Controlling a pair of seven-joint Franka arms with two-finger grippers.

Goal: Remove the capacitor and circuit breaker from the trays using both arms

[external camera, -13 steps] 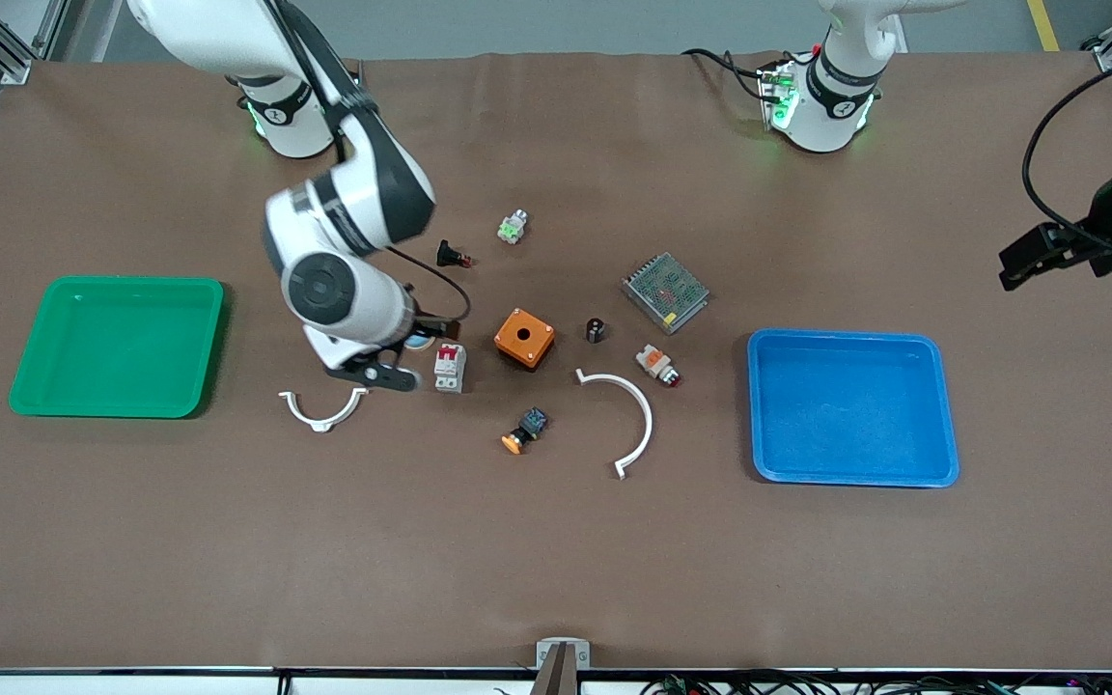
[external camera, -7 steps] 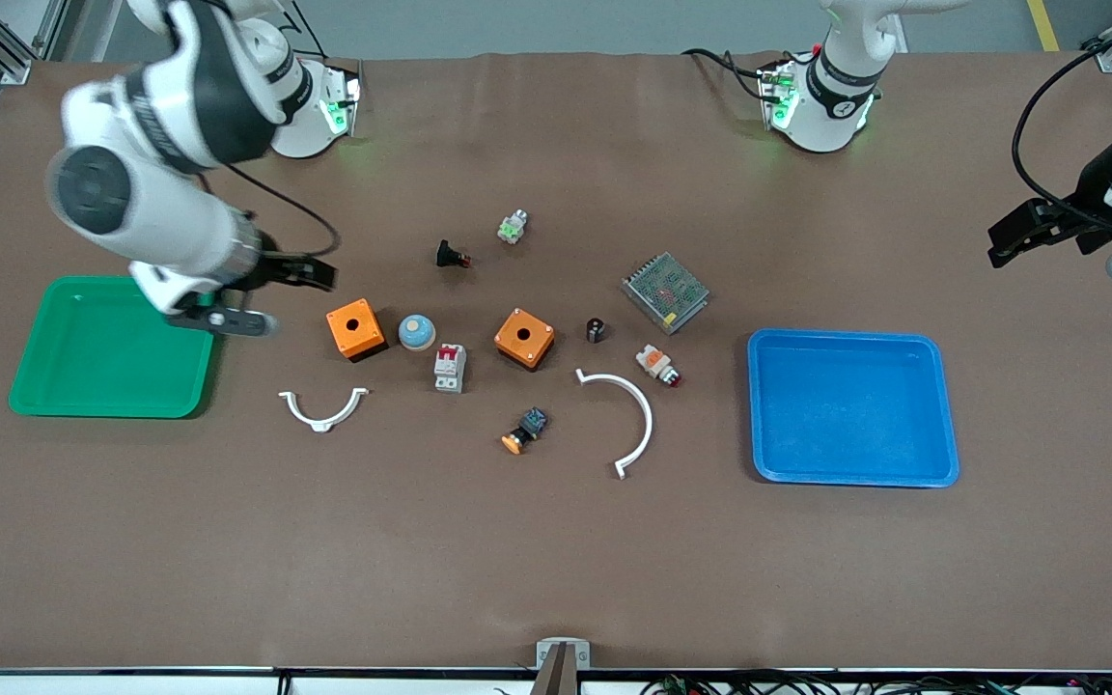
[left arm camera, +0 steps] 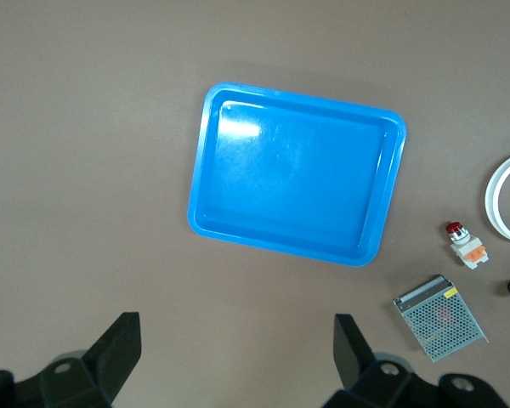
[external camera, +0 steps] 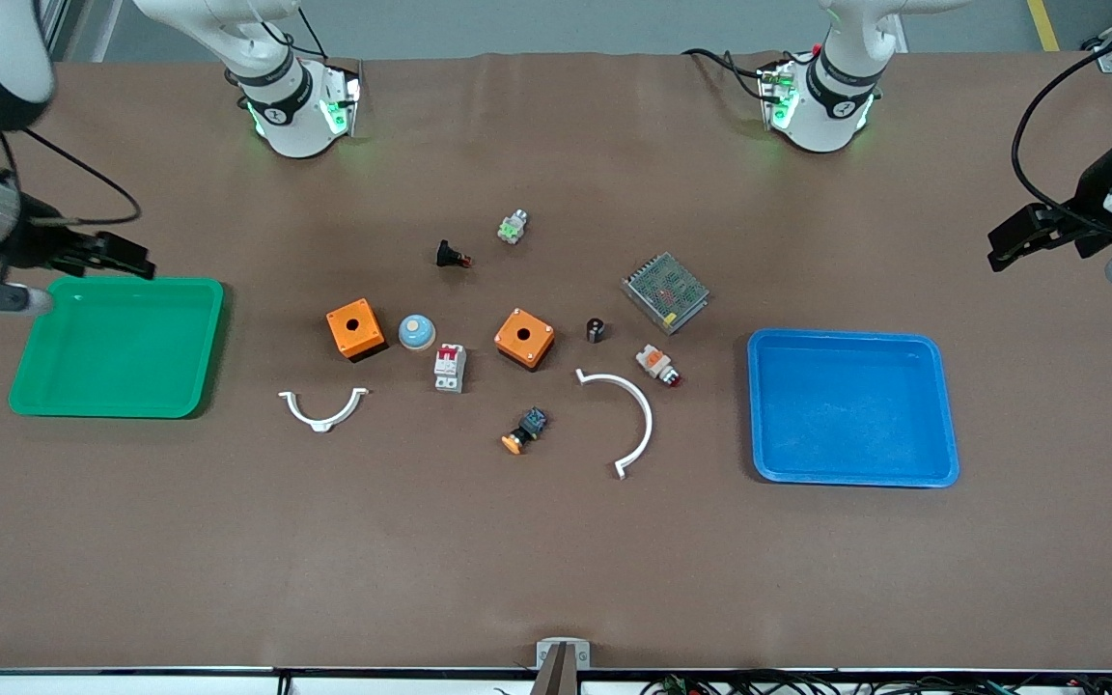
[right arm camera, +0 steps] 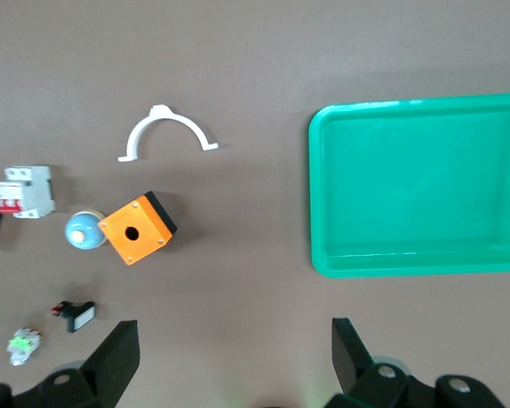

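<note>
The breaker sits mid-surface, just nearer the camera than the dome button, with one box toward the right arm's end and another box toward the left arm's end. The capacitor lies between that second box and the power supply. A curved bracket lies nearer the camera than the capacitor, and a smaller bracket nearer than the first box. One tray is at the right arm's end, another tray toward the left arm's end. The right tool hangs over the first tray's edge; the left tool is over bare surface.
</note>
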